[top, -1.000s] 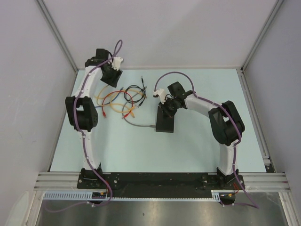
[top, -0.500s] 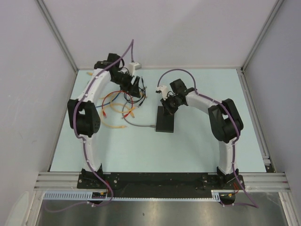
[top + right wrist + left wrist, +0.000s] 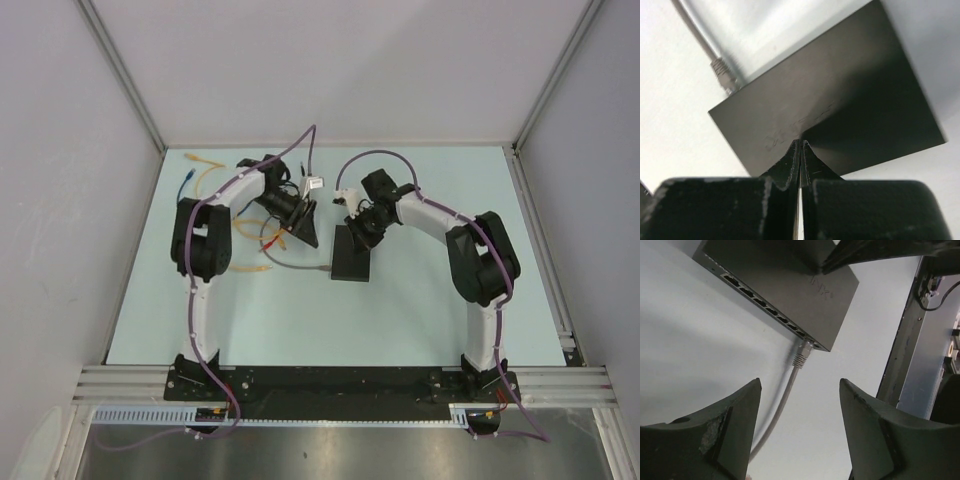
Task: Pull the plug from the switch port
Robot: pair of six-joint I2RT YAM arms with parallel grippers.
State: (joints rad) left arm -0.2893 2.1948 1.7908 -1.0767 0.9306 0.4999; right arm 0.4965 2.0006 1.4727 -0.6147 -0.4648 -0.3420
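Observation:
The switch point(image 3: 352, 256) is a flat matte-black box at mid table. A grey cable point(image 3: 290, 263) ends in a plug point(image 3: 324, 269) seated in a port at the switch's near left corner. In the left wrist view the plug point(image 3: 801, 352) sits in the last port of the switch point(image 3: 790, 280). My left gripper point(image 3: 308, 232) is open and empty, just left of the switch, with the cable point(image 3: 780, 407) between its fingers. My right gripper point(image 3: 357, 232) is shut and empty, its tips pressed on the switch's top point(image 3: 830, 95); the plug point(image 3: 722, 75) shows there too.
A tangle of orange, red, black and yellow patch cables point(image 3: 262, 232) lies left of the switch. A yellow cable and a blue cable point(image 3: 200, 172) lie at the far left. Grey walls and aluminium rails ring the table.
My left arm has swung right from the far left corner over the cable tangle to the switch's left side. My right gripper has stayed on the switch.

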